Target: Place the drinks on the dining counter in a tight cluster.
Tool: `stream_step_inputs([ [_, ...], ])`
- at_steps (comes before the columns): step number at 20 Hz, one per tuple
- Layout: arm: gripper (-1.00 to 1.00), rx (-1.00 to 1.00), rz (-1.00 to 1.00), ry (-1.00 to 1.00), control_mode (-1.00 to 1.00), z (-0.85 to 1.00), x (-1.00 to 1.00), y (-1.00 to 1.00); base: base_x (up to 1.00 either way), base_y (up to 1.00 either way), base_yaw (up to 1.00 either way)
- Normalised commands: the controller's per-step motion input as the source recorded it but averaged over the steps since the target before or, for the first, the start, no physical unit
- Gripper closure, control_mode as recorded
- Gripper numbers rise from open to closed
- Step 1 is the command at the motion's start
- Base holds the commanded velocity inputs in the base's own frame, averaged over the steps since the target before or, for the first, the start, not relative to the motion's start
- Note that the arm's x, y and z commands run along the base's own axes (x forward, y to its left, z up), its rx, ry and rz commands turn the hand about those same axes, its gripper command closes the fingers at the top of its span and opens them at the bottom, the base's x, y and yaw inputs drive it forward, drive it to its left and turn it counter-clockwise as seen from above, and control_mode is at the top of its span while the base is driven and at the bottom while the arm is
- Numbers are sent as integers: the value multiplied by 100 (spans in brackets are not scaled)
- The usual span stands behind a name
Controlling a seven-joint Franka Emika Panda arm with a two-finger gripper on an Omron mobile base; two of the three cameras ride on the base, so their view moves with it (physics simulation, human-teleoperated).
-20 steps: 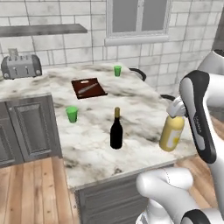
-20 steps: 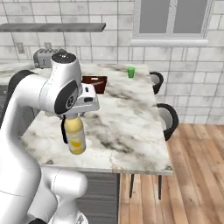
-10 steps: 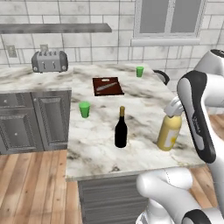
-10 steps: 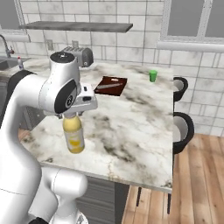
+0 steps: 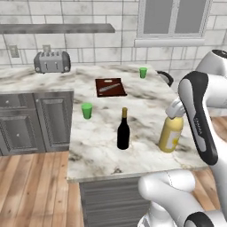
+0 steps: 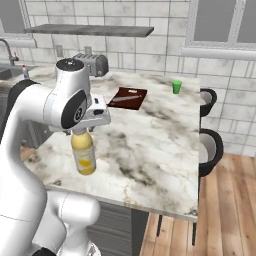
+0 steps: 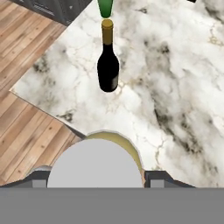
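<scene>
Yellow bottle (image 5: 170, 134) is gripped at its pale cap by the claw (image 6: 86, 131), apparently just above the marble tabletop (image 5: 102, 146), near the wine bottle (image 5: 123, 129) but apart from it. Clustering is judged partly done; setting down closer remains.

Two bottles (image 5: 123, 130), two green cups (image 5: 87, 110), one toaster (image 5: 52, 61), seemingly.
</scene>
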Motion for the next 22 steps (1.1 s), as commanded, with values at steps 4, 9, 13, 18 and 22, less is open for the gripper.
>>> stream_step_inputs([
  [4,100,1,10,5,-100,0,22,-26,3,-8,3],
  [9,100,6,22,3,-100,0,47,-42,0,0,0],
  [13,100,3,16,0,-100,-3,30,-18,0,0,0],
  [18,100,-1,0,0,-100,-42,50,40,0,0,0],
  [22,100,-1,-1,0,-100,-39,61,43,0,0,0],
])
